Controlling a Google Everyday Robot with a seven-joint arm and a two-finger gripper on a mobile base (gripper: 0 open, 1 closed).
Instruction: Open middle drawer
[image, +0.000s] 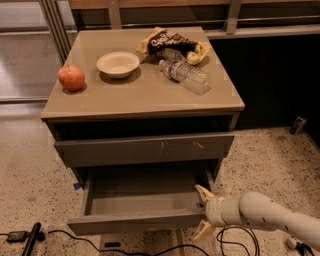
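Speckled floor surrounds a grey cabinet (140, 95). Its middle drawer (135, 222) stands pulled out below the scratched upper front (145, 148). The gripper (202, 212) sits at the drawer's right front corner, jaws spread wide, one above and one below the front panel.
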